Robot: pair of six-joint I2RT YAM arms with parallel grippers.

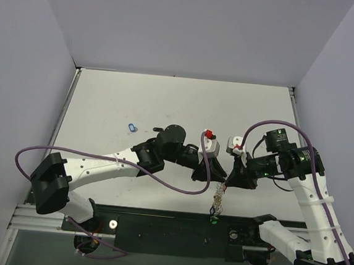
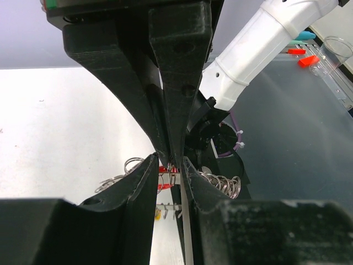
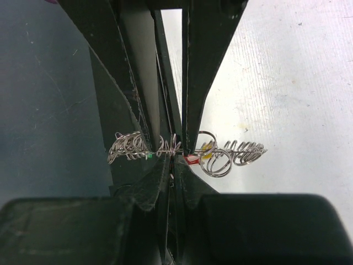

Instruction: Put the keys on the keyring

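Observation:
The keyring (image 1: 219,201) hangs edge-on near the table's front edge, its wire loops (image 3: 242,152) fanning out to both sides. My right gripper (image 3: 175,156) is shut on its middle and shows in the top view (image 1: 229,179) too. A red key (image 3: 192,159), a yellow one (image 3: 207,148) and a green one (image 3: 150,156) sit among the loops. My left gripper (image 2: 171,160) faces it from the left (image 1: 218,176). Its jaws stand a narrow gap apart, with the red key (image 2: 163,171) and a small loop between them. Whether they press on it is unclear. A blue key (image 1: 133,127) lies alone on the table.
The black base rail (image 1: 168,228) runs along the near edge under the keyring. Purple cables (image 1: 160,179) loop off both arms. The right arm's white link (image 2: 259,49) crosses behind the left fingers. A clear container (image 2: 333,55) with red and teal pieces stands off the table.

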